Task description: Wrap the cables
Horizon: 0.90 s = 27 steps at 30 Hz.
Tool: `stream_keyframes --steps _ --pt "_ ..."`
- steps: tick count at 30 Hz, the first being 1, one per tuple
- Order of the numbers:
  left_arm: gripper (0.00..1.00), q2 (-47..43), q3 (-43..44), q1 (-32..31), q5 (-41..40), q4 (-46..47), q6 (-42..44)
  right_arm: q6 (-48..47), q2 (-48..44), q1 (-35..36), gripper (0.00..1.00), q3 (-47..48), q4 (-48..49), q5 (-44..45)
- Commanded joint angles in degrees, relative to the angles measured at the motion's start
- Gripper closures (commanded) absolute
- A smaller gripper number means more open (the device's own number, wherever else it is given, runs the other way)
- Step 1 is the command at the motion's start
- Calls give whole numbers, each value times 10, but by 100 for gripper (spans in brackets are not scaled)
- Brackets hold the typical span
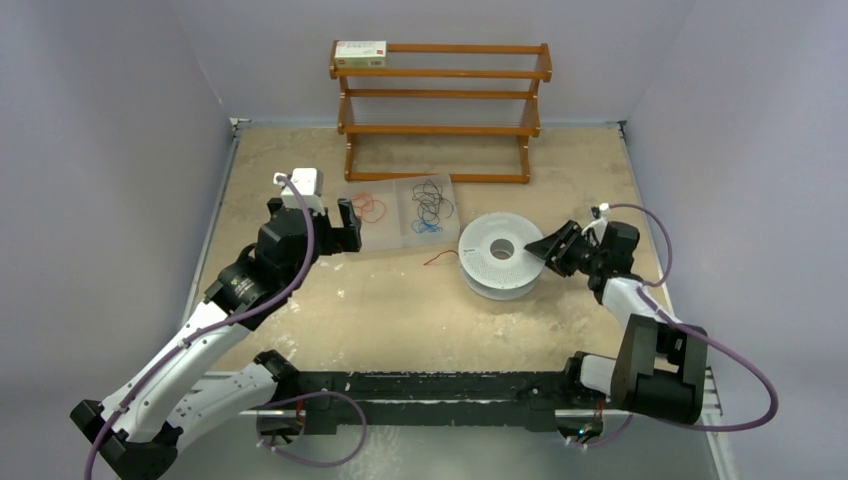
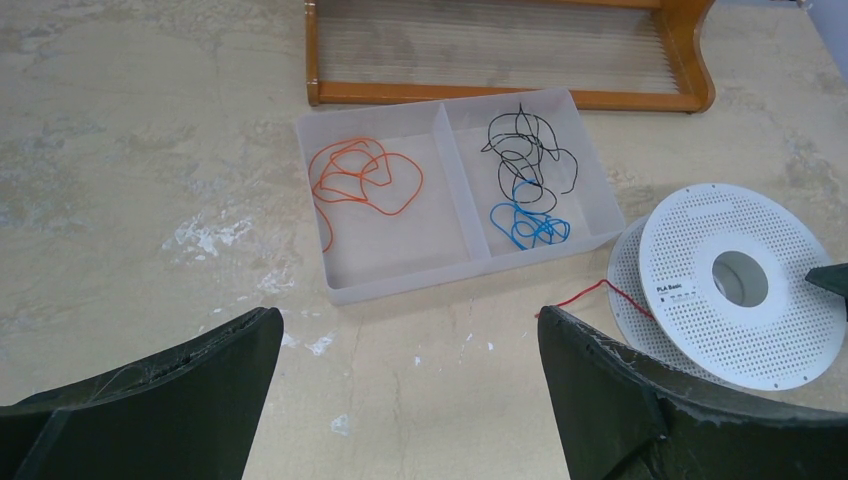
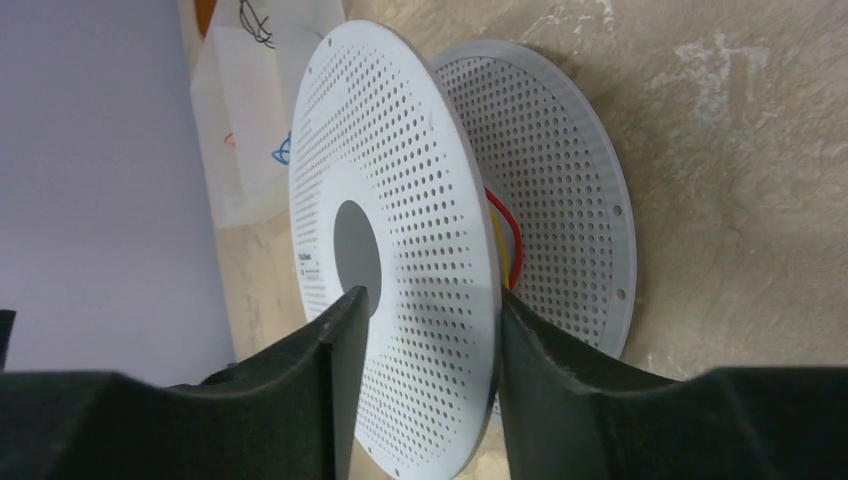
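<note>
A grey-white perforated spool (image 1: pixel 497 257) lies flat right of centre. A red cable (image 1: pixel 438 258) trails from it to the left. In the right wrist view, red and yellow cable (image 3: pixel 506 236) sits on the hub between the flanges. My right gripper (image 1: pixel 548 250) straddles the spool's upper flange (image 3: pixel 420 250), one finger on top and one beneath, closing on it. My left gripper (image 2: pixel 410 335) is open and empty, above bare table just left of the clear tray (image 2: pixel 400 285). The tray holds an orange cable (image 2: pixel 355 180), a black cable (image 2: pixel 525 150) and a blue cable (image 2: pixel 530 225).
A wooden three-shelf rack (image 1: pixel 440 100) stands at the back behind the tray, with a small box (image 1: pixel 360 53) on its top shelf. Grey walls close in the table on the left, right and back.
</note>
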Motion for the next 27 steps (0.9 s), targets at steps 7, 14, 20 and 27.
stream_keyframes --steps 7,14,20,27 --pt "0 -4 -1 3 1 19 -6 4 -46 -3 82 19 19 -54" --pt "0 -5 -2 2 -1 18 -5 -10 -92 -3 100 43 -23 -65" --pt "1 -11 -2 3 -5 18 -7 -28 -147 -2 100 67 -48 -68" --pt "1 -14 -2 2 -12 17 -9 -34 -226 3 100 108 -98 -67"
